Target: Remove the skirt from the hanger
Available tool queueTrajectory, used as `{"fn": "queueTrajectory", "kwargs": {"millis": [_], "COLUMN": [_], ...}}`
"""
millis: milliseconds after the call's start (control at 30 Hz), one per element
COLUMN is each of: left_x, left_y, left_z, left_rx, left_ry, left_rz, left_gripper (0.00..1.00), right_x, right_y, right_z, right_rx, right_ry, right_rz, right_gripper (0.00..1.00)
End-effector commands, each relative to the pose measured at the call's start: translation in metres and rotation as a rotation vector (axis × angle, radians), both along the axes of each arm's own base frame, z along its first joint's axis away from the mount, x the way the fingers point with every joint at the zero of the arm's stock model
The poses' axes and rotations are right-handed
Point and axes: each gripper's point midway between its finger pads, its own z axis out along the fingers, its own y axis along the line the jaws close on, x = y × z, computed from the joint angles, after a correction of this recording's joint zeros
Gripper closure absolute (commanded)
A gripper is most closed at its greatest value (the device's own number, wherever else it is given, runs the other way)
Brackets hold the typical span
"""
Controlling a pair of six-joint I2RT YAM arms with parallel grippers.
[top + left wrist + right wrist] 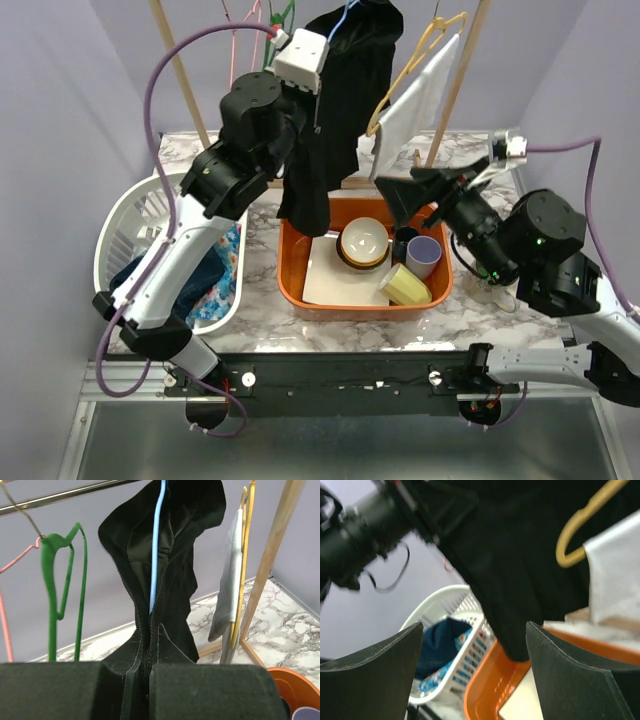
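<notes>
Orange bin (290,285): bowl (363,240), cups (422,257), white plate (335,275). White basket (120,225): blue clothes (215,265).
Black skirt (340,90), bunched, on blue hanger (157,545) above bin; pinched in clamped left gripper (142,680). Right gripper (474,630) spread wide, empty.

Black skirt (340,90), blue hanger (157,545), orange bin (287,265), white basket (108,228), grey-veined marbled table (350,326)

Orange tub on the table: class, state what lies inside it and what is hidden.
Inside: a white square plate, a cream bowl, a purple cup and a yellow cup on its side. The black skirt hangs over the tub's back left corner, hiding it.
</notes>
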Motion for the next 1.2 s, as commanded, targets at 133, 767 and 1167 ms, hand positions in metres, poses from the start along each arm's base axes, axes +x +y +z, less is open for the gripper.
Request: {"fn": "queueTrajectory", "kwargs": {"millis": [133, 767, 1167], "left_x": [-0.061, -0.174, -0.191], "left_y": [0.046, 0.07, 0.072], "left_z": [0.064, 0.041, 0.022], "left_rx": [-0.087, -0.109, -0.075], "left_ry": [-0.134, -0.037, -0.01], "left_rz": [-0.055, -0.385, -0.44], "left_gripper": [1.0, 1.0, 1.0], "right_x": [0.015, 0.058, 0.069], "right_y": [0.045, 0.108, 0.125], "right_z": [0.102, 0.155, 0.151], "right_rx": [-0.078, 0.031, 0.034], "right_ry": [-0.221, -0.327, -0.365], "right_rz": [0.038, 0.034, 0.024], "right_gripper": [0.19, 0.21, 0.36]}}
